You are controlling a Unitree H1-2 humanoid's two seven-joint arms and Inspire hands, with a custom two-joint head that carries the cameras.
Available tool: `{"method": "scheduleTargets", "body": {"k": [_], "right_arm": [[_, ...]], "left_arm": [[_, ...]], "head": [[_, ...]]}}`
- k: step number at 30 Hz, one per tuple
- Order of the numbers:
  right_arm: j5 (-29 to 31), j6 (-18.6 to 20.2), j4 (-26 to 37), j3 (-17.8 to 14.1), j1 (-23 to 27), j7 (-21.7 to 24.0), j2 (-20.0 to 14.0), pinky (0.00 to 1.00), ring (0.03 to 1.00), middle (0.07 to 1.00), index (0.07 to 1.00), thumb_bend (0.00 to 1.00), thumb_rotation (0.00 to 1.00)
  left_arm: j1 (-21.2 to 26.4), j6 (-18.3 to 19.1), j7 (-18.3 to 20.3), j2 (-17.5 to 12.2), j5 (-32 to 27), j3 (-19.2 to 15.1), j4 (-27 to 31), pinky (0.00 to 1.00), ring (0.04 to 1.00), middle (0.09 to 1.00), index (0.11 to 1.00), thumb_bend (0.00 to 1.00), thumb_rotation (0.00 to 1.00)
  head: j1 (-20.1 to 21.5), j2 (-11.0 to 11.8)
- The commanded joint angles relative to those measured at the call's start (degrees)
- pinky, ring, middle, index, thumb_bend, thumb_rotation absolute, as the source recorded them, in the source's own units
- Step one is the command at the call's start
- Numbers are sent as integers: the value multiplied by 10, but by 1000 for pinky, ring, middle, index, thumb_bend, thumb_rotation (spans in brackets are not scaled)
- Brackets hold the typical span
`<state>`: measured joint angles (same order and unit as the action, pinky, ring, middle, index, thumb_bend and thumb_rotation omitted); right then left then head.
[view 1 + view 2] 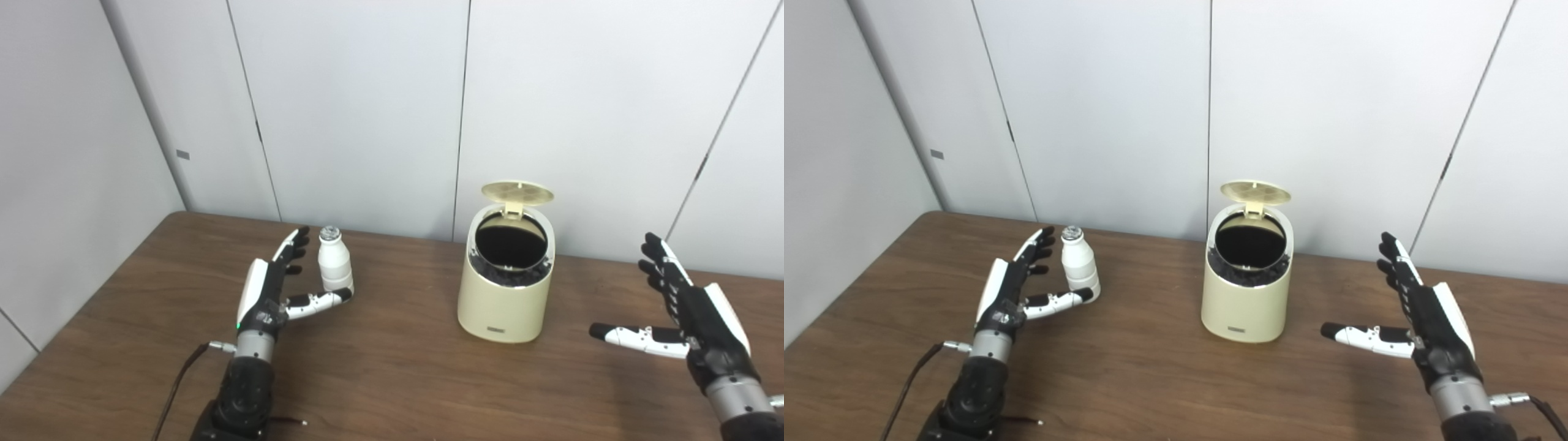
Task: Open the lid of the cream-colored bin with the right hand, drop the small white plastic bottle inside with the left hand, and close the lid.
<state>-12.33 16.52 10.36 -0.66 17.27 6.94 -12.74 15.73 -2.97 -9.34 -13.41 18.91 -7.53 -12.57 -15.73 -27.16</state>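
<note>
- Bin (505, 294) stands mid-worktop (392, 380), lid (517, 192) already flipped up on its rear hinge. The mouth tilts toward the robot and is dark inside, so the opening is clear for a drop from the front or above.
- Right hand (686, 312) is well to the right of the bin and touches nothing. Its fingers (658, 263) are spread and the thumb points toward the bin. It looks parked out of the drop path, yet near enough to come back for the lid.
- Left hand (278, 285) is at the bottle (335, 264), palm facing it. The fingers are open and extended on the bottle's left side; the thumb lies low across the front of its base. This reads as a pre-grasp cradle that is not closed.
- Thumb tip looks to be at the bottle's base, but I can't tell if it's actually in contact.
- Bottle: small, white, matte plastic, narrower at the neck, with a silvery foil-like cap. It is upright on the worktop, left of the bin and well apart from it, near the back edge.
- Bin: cream, rounded body with a small dark label low on the front and a dark liner or rim visible inside the mouth.
- My read: lid step done, bottle grasp pending. The bottle is light and narrow, so it could tip if the thumb pushes before the fingers close.
</note>
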Motion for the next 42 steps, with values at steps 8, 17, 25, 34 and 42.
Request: {"method": "scheduleTargets", "body": {"k": [8,17,25,34,42], "right_arm": [[-27,-19,27,18,19,-3,-24,830,915,963,984,820,73],[-29,-10,34,18,18,-2,-26,840,912,965,985,811,71],[-37,6,44,22,17,2,-32,827,915,966,976,808,90],[-42,5,44,25,18,2,-35,810,906,962,975,821,86],[-43,4,42,22,20,5,-40,814,900,955,974,822,96]], "left_arm": [[36,-20,-29,-13,11,19,-50,760,855,891,919,933,219],[39,-39,-44,0,2,37,-77,715,804,829,857,898,198],[42,-56,-56,6,-16,40,-99,697,786,820,846,870,172],[48,-61,-53,11,-29,41,-111,689,780,821,847,864,178],[67,-121,-184,39,14,20,-162,459,467,540,558,561,5]], "head": [[0,-1],[4,-7],[5,-9],[8,-11],[8,-14]]}}
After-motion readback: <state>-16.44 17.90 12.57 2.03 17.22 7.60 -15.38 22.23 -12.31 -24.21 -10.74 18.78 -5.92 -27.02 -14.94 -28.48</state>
